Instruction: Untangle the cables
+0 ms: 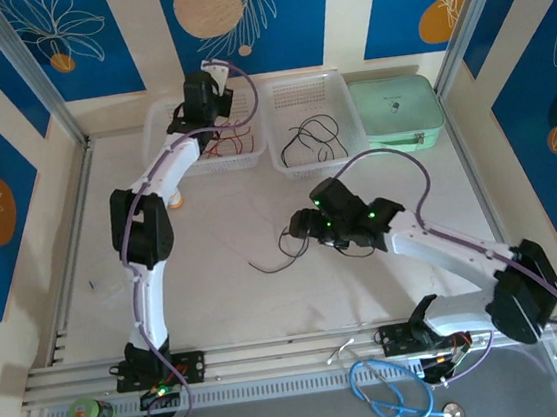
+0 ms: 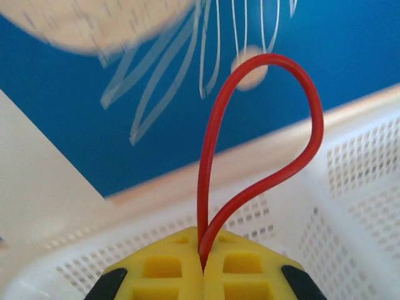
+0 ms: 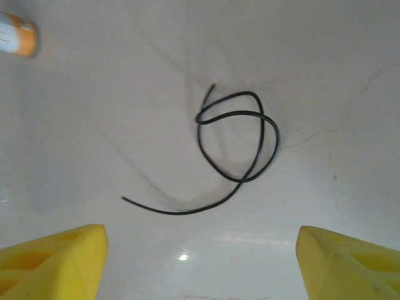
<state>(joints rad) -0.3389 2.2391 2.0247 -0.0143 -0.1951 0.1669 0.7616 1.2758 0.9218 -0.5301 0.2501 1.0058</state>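
My left gripper (image 1: 208, 98) hangs over the left white basket (image 1: 160, 121), shut on a red cable (image 2: 315, 125) that loops up out of its yellow pads (image 2: 162, 269). More red cables (image 1: 237, 139) lie in that basket. A black cable (image 3: 250, 119) rests on the white table, curled into a loop with a long tail toward the left. My right gripper (image 3: 200, 256) hovers over the table just short of it, jaws wide apart and holding nothing. From above, that gripper (image 1: 301, 229) is mid-table beside the black cable (image 1: 273, 261). Other black cables (image 1: 313, 139) sit in the right basket (image 1: 341, 86).
A mint-green case (image 1: 398, 109) stands right of the baskets. A small orange-and-white object (image 1: 175, 198) lies by the left arm. A green bottle (image 1: 88, 412) and a light blue coiled cable (image 1: 396, 398) sit at the near edge.
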